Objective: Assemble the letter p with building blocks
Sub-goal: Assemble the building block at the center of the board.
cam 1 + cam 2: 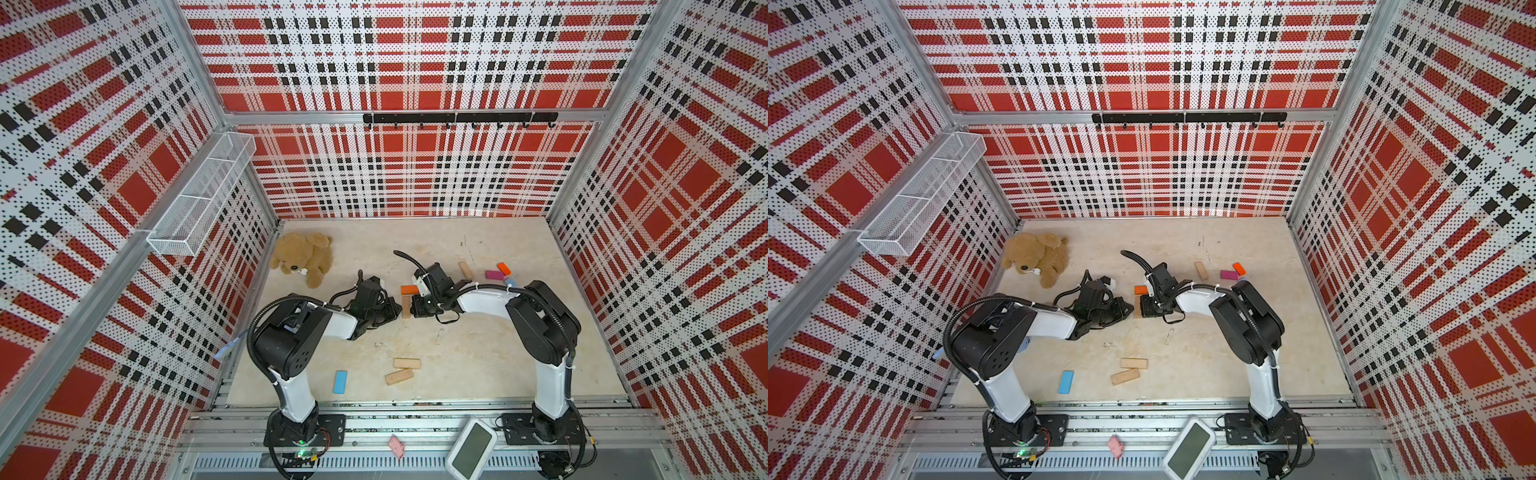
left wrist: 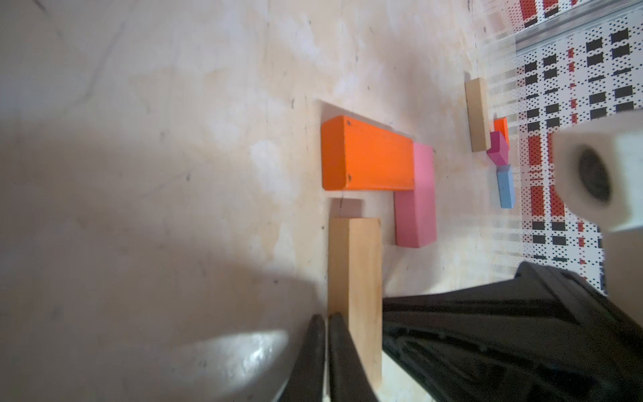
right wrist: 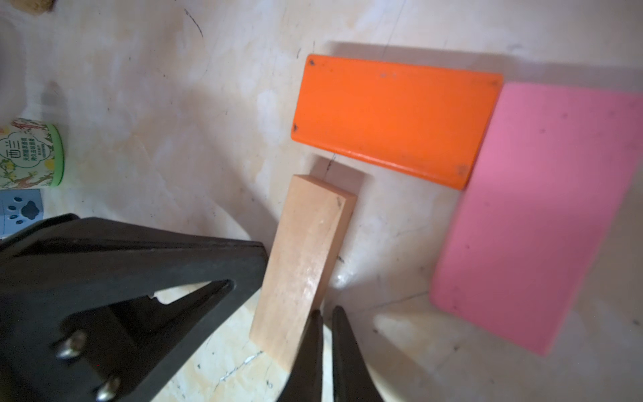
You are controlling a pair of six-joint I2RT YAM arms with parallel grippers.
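Top views: bright, even light, soft shadows on worktop (image 1: 457,345); plaid walls (image 1: 104,166) bow at frame edges, wide-angle. Wrist views dimmer, warm cast. Left wrist: big shadow over worktop, glare spot beside left hand (image 2: 326,318), plaid walls smeared in bkgd. Right wrist: orange block (image 3: 393,118) fairly sharp, right hand (image 3: 325,311) blurred.

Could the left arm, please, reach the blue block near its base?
Probably yes: the blue block lies flat on open table, nothing against it, though the left arm must fold back.
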